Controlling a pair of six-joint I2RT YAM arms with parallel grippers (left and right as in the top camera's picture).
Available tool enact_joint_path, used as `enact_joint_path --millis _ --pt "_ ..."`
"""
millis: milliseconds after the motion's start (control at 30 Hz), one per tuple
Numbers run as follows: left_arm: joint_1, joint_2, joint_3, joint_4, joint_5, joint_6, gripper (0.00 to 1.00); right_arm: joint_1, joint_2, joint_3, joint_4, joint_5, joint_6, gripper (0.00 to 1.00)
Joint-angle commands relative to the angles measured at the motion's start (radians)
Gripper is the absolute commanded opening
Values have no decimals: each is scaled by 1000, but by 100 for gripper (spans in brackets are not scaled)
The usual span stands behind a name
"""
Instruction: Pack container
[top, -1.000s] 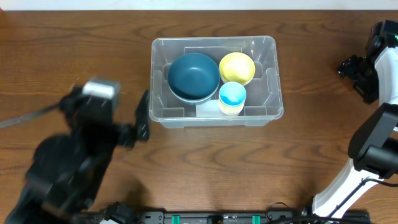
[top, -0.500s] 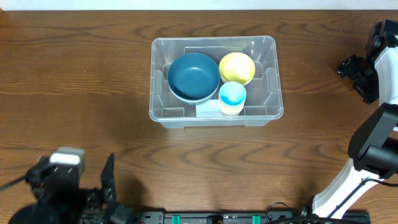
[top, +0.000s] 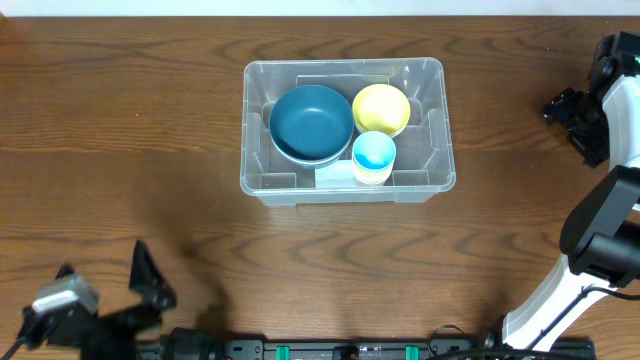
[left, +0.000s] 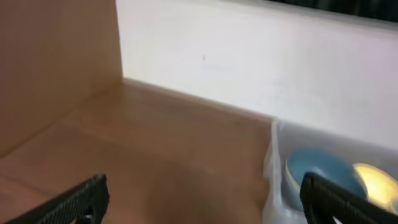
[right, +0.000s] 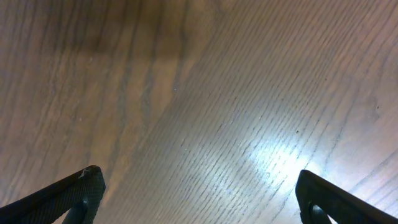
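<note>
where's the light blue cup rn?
Overhead: light blue cup is inside the container by its near wall, in front of the yellow bowl, right of the dark blue bowl.

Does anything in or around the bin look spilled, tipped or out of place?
Nothing stands out. The container sits flat on the table, with the blue bowl, yellow bowl and cup all upright inside it.

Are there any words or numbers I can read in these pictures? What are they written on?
No text can be read anywhere in these views.
Pale label inside the container: too small to read, if anything is printed on it at all.
Blue bowl, yellow bowl and cup: no print shows on them.
</note>
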Motion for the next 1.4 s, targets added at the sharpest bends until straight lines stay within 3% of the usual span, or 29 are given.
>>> enact_joint_path --millis 0,233,400,600,1133,1367 --pt "36 -48 -175 180 112 -13 98 -2 -6 0 0 7 13 99" --pt "37 -69 -530 705 293 -13 98 -2 -6 0 0 7 13 99" --pt "37 -79 -690 867 331 -13 98 -2 -6 0 0 7 13 99" --pt "36 -156 -782 877 340 -13 98 -2 -6 0 0 7 13 99" --pt "36 -154 -921 838 341 -8 98 -2 -6 0 0 7 13 99" --pt "37 -154 -921 727 330 109 98 -2 -6 0 0 7 13 99"
